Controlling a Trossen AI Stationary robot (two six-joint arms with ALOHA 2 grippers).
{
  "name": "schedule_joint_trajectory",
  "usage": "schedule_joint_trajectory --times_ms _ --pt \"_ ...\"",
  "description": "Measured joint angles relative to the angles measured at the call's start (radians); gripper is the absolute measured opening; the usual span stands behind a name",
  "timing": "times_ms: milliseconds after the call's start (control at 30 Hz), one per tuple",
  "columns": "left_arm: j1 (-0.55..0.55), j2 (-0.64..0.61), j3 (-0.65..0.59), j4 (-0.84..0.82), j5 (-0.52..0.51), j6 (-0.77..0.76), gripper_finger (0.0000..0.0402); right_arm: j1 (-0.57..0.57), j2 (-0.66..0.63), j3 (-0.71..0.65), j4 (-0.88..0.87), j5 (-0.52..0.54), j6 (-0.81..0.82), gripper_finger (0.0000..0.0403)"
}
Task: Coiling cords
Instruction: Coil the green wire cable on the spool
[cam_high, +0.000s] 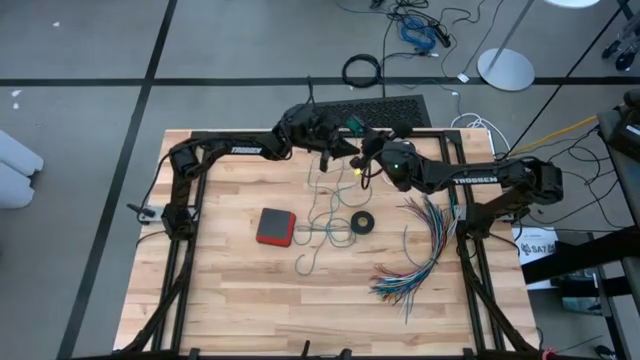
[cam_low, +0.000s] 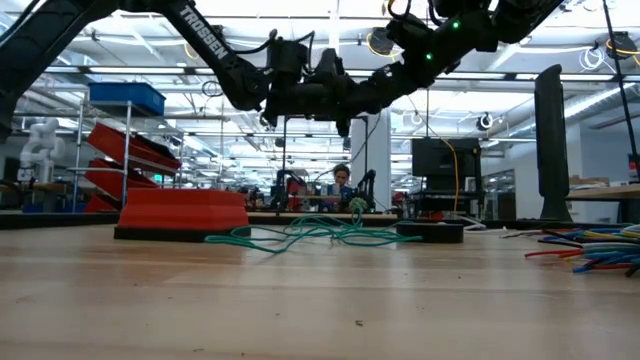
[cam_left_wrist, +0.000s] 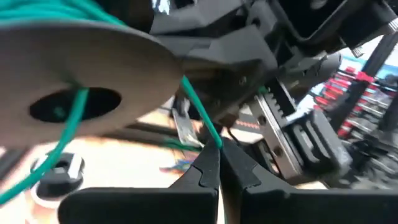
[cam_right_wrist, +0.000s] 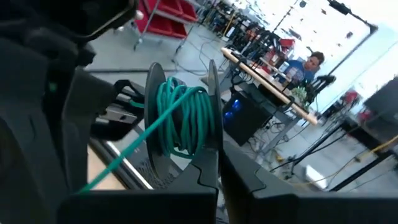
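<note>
We are pinching the teal-green cord (cam_left_wrist: 200, 118) between the closed fingertips (cam_left_wrist: 208, 167) of the left gripper (cam_left_wrist: 219, 163), right where the strand runs down off the grey spool (cam_left_wrist: 81, 68). Across from it, the right gripper (cam_right_wrist: 217, 163) is clamped on that spool's flange, its fingers (cam_right_wrist: 208, 168) pressed together at the rim, with several green turns (cam_right_wrist: 185, 118) already sitting between the two discs. Both grippers are meeting high above the far middle of the table (cam_high: 230, 300). Below them the rest of the cord (cam_high: 325, 228) is trailing down and lying in loose loops on the wood, between the red box (cam_high: 275, 226) and the black ring (cam_high: 362, 222). The white cord we cannot make out with certainty.

To do this wrap well, we judge we should be keeping the strand lightly taut, guiding it between the flanges, not over an edge, and letting the slack rise freely so no loop snags the ring. The fanned coloured wires (cam_high: 420, 255) are lying well apart, to the right.
</note>
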Motion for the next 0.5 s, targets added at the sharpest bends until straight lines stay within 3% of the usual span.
schedule_joint_trajectory --times_ms 200,500 --pt "-0.025 0.0 -0.002 0.165 -0.102 -0.027 0.0009 -0.021 0.0 0.0 0.043 -0.044 0.153 0.0" --pt "-0.041 -0.003 -0.004 0.19 -0.182 0.031 0.0013 -0.038 0.0 -0.001 0.159 -0.117 0.196 0.0"
